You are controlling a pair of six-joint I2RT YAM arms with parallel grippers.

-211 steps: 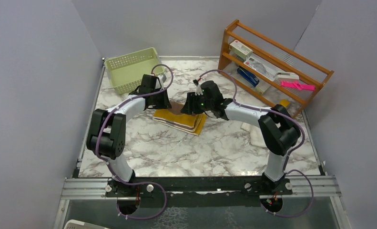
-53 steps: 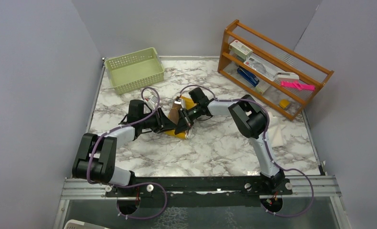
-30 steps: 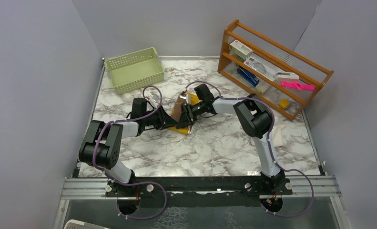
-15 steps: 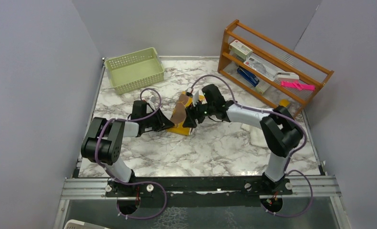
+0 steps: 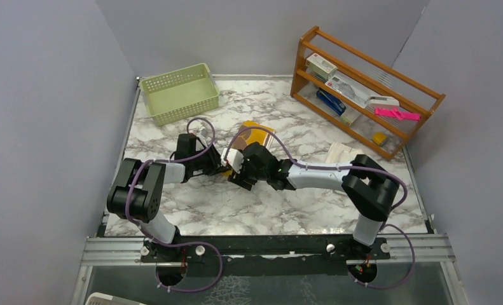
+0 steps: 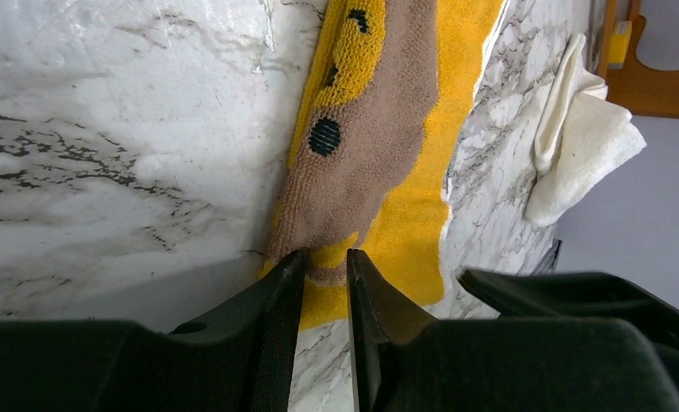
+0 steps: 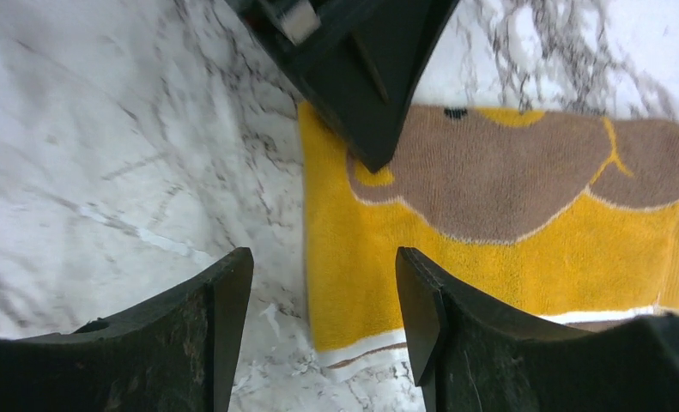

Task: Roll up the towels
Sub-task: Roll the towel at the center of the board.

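The yellow towel [image 5: 256,132] lies flat on the counter [image 5: 268,203], well left of the rack [image 5: 299,63] and a little nearer the arms. From above, only its far part shows past the two wrists. The cream towel [image 5: 339,152] sits bunched just in front of the rack's right half, apart from the yellow one, with a strip of marble between them.

Both pincers meet at the yellow towel's near-left corner, the corner farthest from the rack. The left pincer [image 6: 318,262] comes in low from the side away from the rack. Its jaws are narrow and nipped on the towel's edge, where a tan patch ends against the yellow. The right pincer [image 7: 323,318] stands wide and holds nothing. One finger [image 7: 220,322] is over bare marble just outside the towel's side edge, and the other is over the yellow cloth near the white edging. I cannot tell whether its tips touch anything.

On the side away from the rack the towel's edge runs straight, and marble shows beyond it and on toward the arm bases. The green basket [image 5: 185,109] sits far across the counter from the rack, well apart from both towels.
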